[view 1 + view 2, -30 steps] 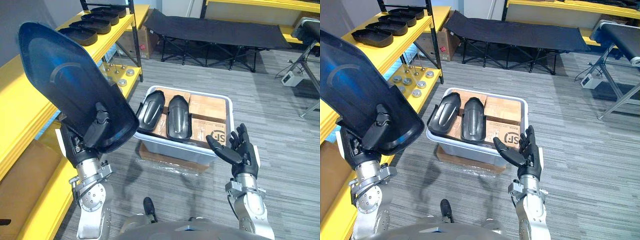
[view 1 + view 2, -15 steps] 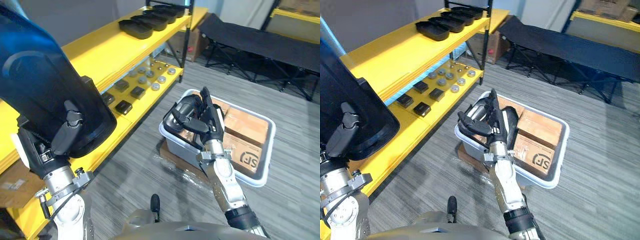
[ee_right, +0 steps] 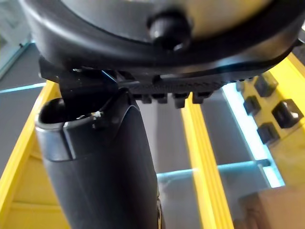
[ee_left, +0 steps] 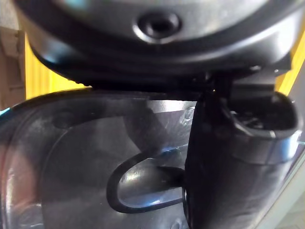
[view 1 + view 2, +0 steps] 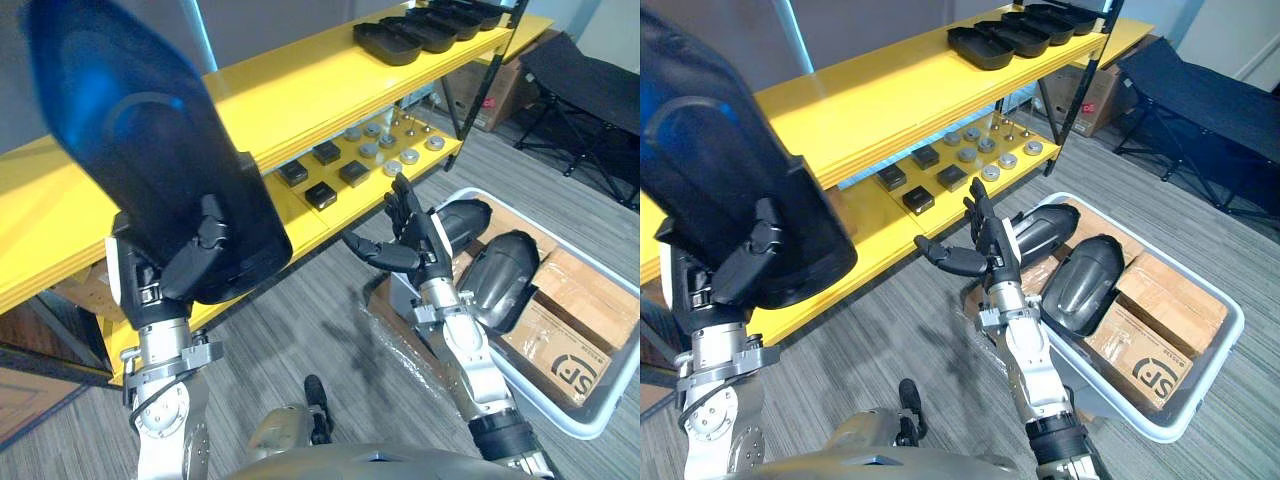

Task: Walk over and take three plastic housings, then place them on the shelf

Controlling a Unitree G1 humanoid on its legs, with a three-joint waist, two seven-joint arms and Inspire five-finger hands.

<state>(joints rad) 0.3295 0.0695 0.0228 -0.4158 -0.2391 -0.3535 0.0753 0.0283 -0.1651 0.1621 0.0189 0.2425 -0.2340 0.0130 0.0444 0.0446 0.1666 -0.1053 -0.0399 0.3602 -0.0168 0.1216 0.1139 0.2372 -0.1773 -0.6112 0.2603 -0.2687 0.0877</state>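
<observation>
Left hand (image 5: 190, 268) is closed on one housing (image 5: 150, 150), with the thumb curled over its lower edge. The housing is held raised and tilted in front of the shelf (image 5: 300, 75). In the left wrist view the thumb (image 4: 224, 157) lies across the housing's glossy surface.

Right hand (image 5: 412, 240) is open, fingers spread and thumb out. It holds nothing and is raised before the near corner of the bin (image 5: 560, 425).

Count:
- Housings in the bin: two (image 5: 458, 220) (image 5: 500, 282), side by side.
- Boxes (image 5: 585, 292) in the bin: at least two.
- Housings on the shelf's upper level: a row (image 5: 1020, 28) of four, as far as can be counted.
- Lower level: four dark blocks (image 5: 322, 195) and several round metal parts (image 5: 410, 156).
- One black cot (image 5: 590, 80) stands on the floor beyond the bin.

Changes from 0.5 s ago: the camera has turned, so the shelf now runs across the view and the bin sits at lower right. The left hand keeps its grip on the same housing. The right hand stays open and empty. The bin still holds two housings.
</observation>
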